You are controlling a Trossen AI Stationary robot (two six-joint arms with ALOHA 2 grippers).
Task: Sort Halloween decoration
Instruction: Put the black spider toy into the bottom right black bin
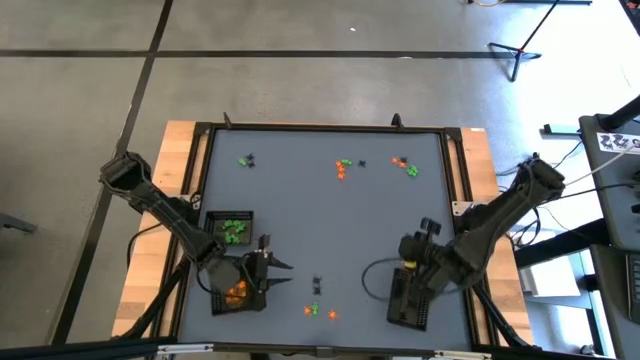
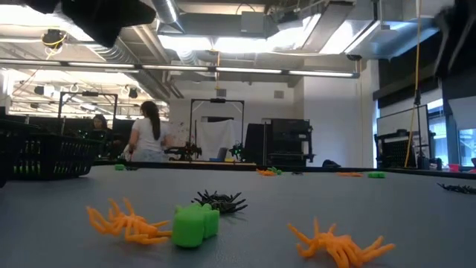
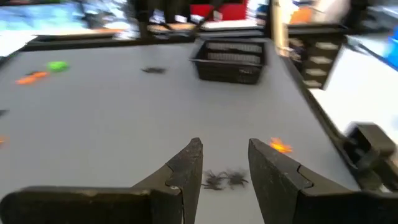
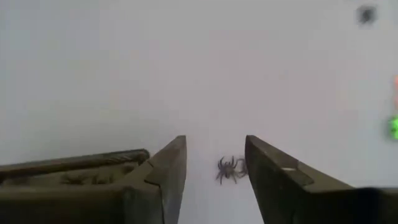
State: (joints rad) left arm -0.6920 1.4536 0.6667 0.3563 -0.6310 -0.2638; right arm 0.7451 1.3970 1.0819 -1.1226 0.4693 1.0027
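The right gripper (image 4: 214, 177) is seen spread, with a black spider (image 4: 231, 168) lying on the table (image 4: 186, 74) between its fingertips, nearer 1 finger. The left gripper (image 3: 225, 180) is likewise spread over 2 black spiders (image 3: 225, 180).

The left arm comes in from about nine o'clock, angling down across the bench's left edge toward seven o'clock. Its left hand (image 1: 275, 268) is held well above the table near the front, wrist roughly level, fingers (image 3: 186, 168) pointing toward three o'clock and parted with a clear gap between them, nothing held. The right arm enters from about three o'clock and slopes toward five o'clock. Its right hand (image 1: 420, 238) points toward the bench's middle, tilted downward, fingers (image 4: 171, 165) spread apart and empty.
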